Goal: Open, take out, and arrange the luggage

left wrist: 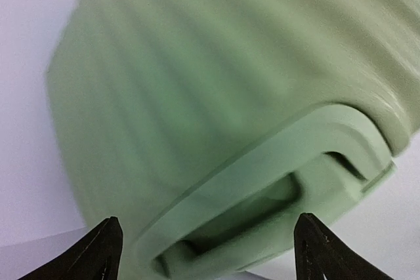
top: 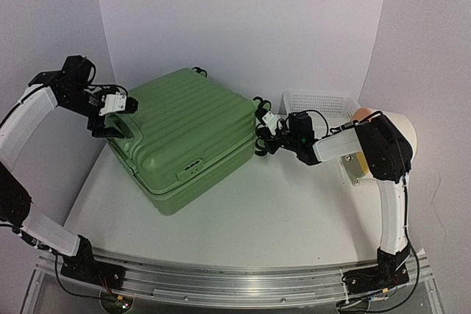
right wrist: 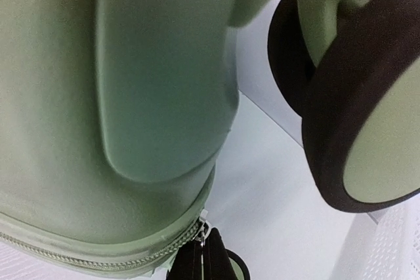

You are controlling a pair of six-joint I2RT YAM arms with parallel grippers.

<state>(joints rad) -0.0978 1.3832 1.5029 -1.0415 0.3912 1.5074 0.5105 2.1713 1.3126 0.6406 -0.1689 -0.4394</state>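
Observation:
The light-green ribbed luggage [top: 184, 134] lies flat and closed on the white table. My left gripper [top: 110, 126] is open at its left side. In the left wrist view its dark fingertips [left wrist: 108, 244] stand wide apart below the green side handle [left wrist: 262, 181], not touching it. My right gripper [top: 263, 139] is at the luggage's right corner by the black wheels [right wrist: 367, 129]. In the right wrist view it [right wrist: 203, 257] is shut on the small metal zipper pull [right wrist: 205, 231] at the zipper seam [right wrist: 98, 254].
A white mesh basket [top: 316, 103] stands behind the right gripper, its edge showing in the right wrist view [right wrist: 387, 247]. A cream cylinder with an orange face [top: 390, 134] sits at the far right. White walls enclose the back and sides.

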